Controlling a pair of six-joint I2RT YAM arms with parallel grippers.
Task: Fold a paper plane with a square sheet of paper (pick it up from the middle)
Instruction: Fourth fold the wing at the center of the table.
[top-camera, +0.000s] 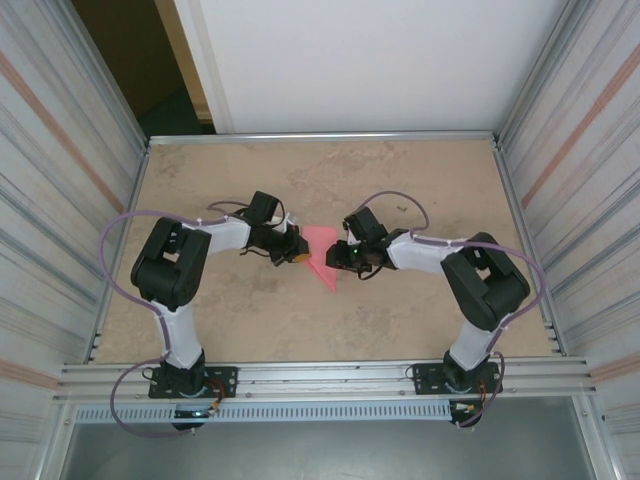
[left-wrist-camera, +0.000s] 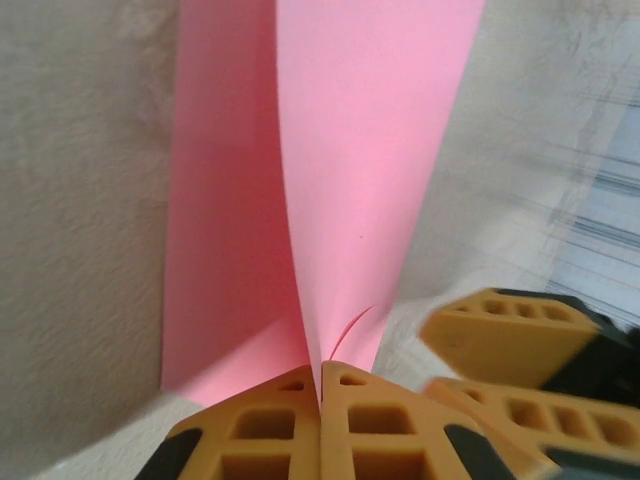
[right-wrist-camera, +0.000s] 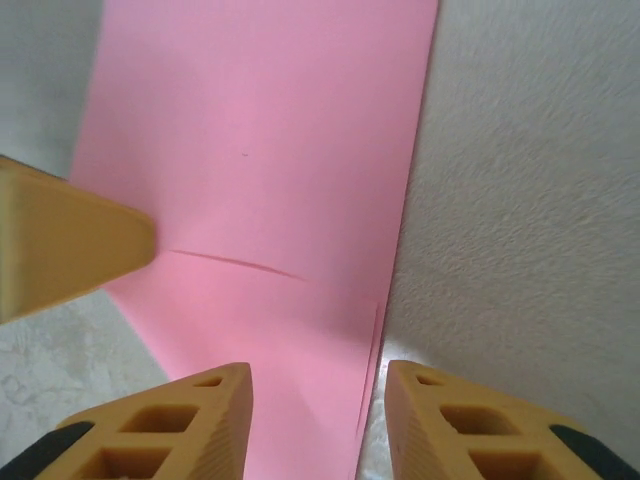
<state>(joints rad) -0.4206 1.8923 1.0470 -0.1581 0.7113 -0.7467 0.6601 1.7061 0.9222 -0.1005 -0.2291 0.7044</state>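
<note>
The pink-red sheet of paper (top-camera: 321, 254) lies mid-table as a creased pointed wedge, its tip toward the near edge. My left gripper (left-wrist-camera: 321, 378) is shut on the paper's (left-wrist-camera: 360, 170) left edge, and a raised fold runs away from the pads. Seen from above, the left gripper (top-camera: 296, 250) sits at the wedge's left side. My right gripper (top-camera: 340, 258) is at the wedge's right edge. Its jaws stand open in the wrist view, the gripper (right-wrist-camera: 318, 400) straddling the paper's (right-wrist-camera: 260, 180) long right edge just above the table. The right fingers (left-wrist-camera: 520, 335) appear beside the left ones.
The tan tabletop (top-camera: 420, 190) is ringed by a metal rail (top-camera: 320, 137), with corrugated walls on both sides. Each arm's cable loops outward (top-camera: 112, 260) near the side rails. Bare table (right-wrist-camera: 530, 200) lies to the right of the paper.
</note>
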